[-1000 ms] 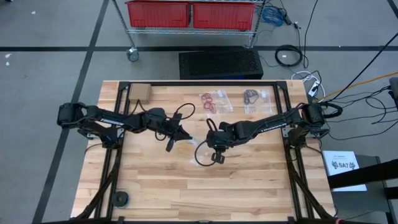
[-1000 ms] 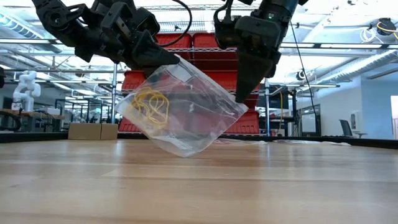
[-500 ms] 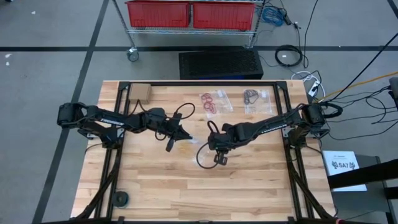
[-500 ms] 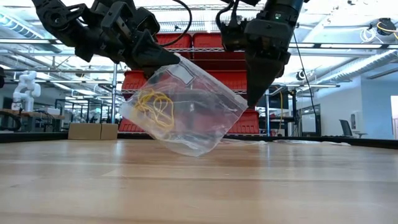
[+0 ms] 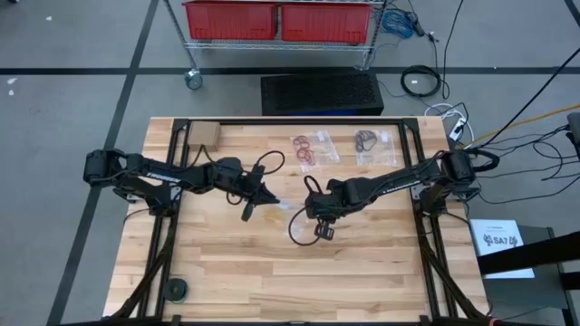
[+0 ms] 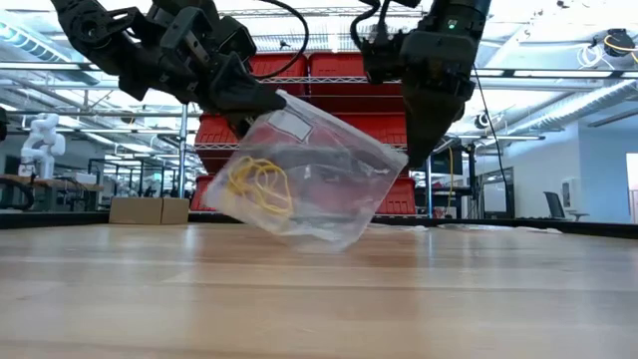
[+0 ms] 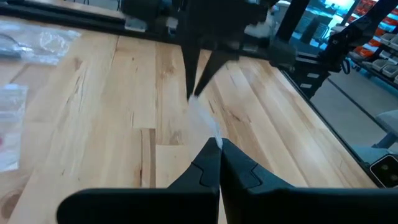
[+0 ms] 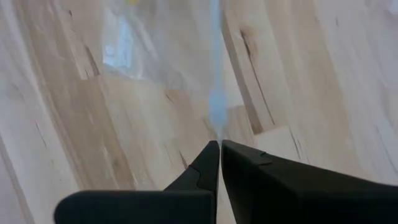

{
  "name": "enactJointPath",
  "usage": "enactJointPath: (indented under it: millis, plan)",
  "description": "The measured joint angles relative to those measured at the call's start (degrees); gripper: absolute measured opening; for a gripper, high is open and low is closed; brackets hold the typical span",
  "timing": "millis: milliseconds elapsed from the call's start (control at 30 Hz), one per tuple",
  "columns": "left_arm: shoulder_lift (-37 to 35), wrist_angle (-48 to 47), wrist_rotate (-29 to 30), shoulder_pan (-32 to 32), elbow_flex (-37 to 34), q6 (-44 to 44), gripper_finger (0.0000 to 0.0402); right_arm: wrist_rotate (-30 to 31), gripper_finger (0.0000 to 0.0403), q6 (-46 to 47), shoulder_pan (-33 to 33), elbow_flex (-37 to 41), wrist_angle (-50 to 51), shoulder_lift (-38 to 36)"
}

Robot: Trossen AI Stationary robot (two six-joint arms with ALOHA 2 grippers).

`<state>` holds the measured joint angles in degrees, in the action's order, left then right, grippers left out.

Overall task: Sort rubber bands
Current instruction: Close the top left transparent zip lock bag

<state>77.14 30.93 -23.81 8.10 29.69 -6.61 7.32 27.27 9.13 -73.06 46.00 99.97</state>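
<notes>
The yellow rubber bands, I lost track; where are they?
Yellow rubber bands sit inside the clear bag, held above mid-table between left gripper and right gripper.

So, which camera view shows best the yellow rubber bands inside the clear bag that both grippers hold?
The low view: the yellow rubber bands show clearly through the clear bag, hanging between the left gripper and the right gripper. The high view gives only a faint yellowish patch. The wrist views show just the bag's edge.

Grey floor [image 5: 72, 54] with dark lines, wire cart [image 5: 281, 41] bearing red bins [image 5: 231, 18] at top centre, black mat [image 5: 322, 92] below, cables [image 5: 421, 81] upper right
</notes>
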Motion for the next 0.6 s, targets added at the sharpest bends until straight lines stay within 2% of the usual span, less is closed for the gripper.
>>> enactJointPath:
  millis: [400, 600]
  plan:
    - [0.1, -4.2, 0.3, 0.0, 0.0, 0.0, 0.0001, 2.1, 0.0008, 2.1, 2.1, -0.1, 5.0, -5.3]
    - [0.4, -5.2, 4.7, 0.0, 0.0, 0.0, 0.0016, 2.1, 0.0001, 2.1, 3.7, -0.1, 5.1, -6.2]
